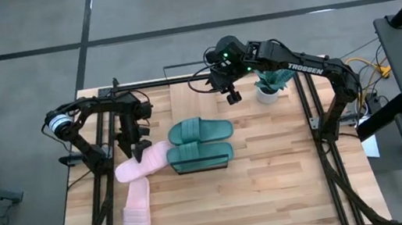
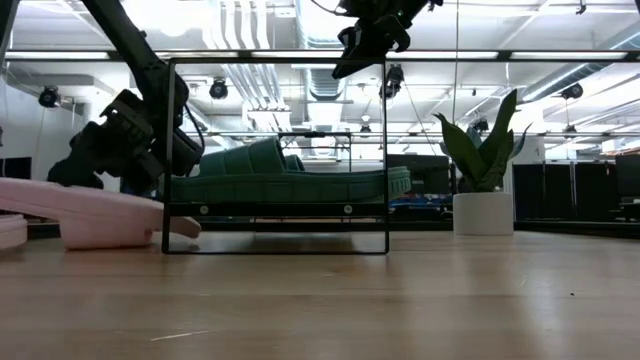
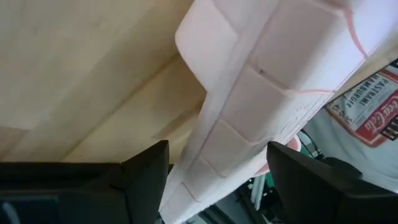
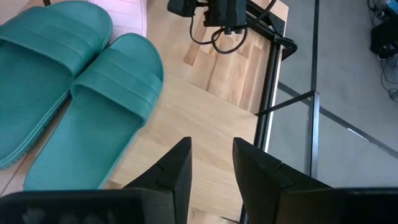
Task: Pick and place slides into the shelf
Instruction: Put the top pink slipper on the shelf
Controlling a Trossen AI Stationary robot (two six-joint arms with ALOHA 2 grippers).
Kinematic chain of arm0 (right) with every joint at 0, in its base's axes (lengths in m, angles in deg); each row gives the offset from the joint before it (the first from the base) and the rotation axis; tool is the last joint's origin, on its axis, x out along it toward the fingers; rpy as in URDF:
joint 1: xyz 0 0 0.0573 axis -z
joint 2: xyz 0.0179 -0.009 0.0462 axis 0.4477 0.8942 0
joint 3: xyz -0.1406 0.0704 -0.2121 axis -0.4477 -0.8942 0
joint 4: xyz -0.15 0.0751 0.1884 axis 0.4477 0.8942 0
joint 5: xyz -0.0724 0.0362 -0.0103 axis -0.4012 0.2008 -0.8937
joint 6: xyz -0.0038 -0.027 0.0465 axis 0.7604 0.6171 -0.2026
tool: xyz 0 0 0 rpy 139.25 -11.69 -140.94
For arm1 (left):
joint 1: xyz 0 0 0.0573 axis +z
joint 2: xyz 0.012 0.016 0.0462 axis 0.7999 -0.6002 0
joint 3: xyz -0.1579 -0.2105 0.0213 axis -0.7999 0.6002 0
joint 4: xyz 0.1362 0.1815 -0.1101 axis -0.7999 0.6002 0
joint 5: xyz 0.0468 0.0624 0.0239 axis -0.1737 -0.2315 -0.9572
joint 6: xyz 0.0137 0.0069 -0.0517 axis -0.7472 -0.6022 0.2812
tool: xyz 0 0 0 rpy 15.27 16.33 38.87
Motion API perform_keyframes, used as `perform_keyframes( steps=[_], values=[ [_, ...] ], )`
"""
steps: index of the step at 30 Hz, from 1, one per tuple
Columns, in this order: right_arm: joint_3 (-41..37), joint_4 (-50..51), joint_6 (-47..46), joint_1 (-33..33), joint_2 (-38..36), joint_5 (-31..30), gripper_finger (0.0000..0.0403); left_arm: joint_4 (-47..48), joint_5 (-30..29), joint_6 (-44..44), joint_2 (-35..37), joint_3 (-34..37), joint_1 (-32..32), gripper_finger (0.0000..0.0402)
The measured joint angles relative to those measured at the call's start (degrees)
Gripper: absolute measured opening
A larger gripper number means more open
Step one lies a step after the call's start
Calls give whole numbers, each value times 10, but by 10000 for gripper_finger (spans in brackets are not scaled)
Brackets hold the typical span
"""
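Two dark teal slides (image 1: 200, 131) (image 1: 200, 156) lie side by side on the shelf (image 1: 201, 168), which the low view shows as a raised board in a thin black frame (image 2: 275, 60). One pale pink slide (image 1: 145, 164) sits aslant at the shelf's left, with my left gripper (image 1: 139, 146) part open around it. The second pink slide (image 1: 138, 212) lies flat on the table nearer the front edge. My right gripper (image 1: 233, 97) hangs open and empty above the table's far part, beyond the teal slides (image 4: 106, 106). My left gripper is not yet closed on the pink slide, its fingers part open about it, near its middle (image 3: 217, 149). The grooved sole faces the wrist camera. In the low view the slide (image 2: 90, 212) is tilted, its shelf-side end (image 2: 185, 226) down by the table.
A small potted plant (image 1: 267, 87) stands at the far right of the table, close to the right arm. Black frame rails run along the table's left and right sides. Bare wood lies in front of the shelf. A person's printed white shirt (image 3: 367, 106) shows beyond the table.
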Motion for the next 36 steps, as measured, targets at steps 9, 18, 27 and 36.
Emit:
perform_keyframes(
  steps=[9, 18, 27, 36],
  values=[
    [0, 0, 4, 0, 0, 0, 107, -1, 45, 1, 0, 25, 0, 252],
    [0, -1, 9, 0, 0, 0, 107, 1, 58, 25, 0, 41, 0, 160],
    [0, -1, 9, 0, 0, 0, 107, 1, 61, -25, 0, 39, -1, 61],
    [0, -1, 9, 0, 0, 0, 107, 76, 57, -47, 2, 0, -1, 44]
  ],
)
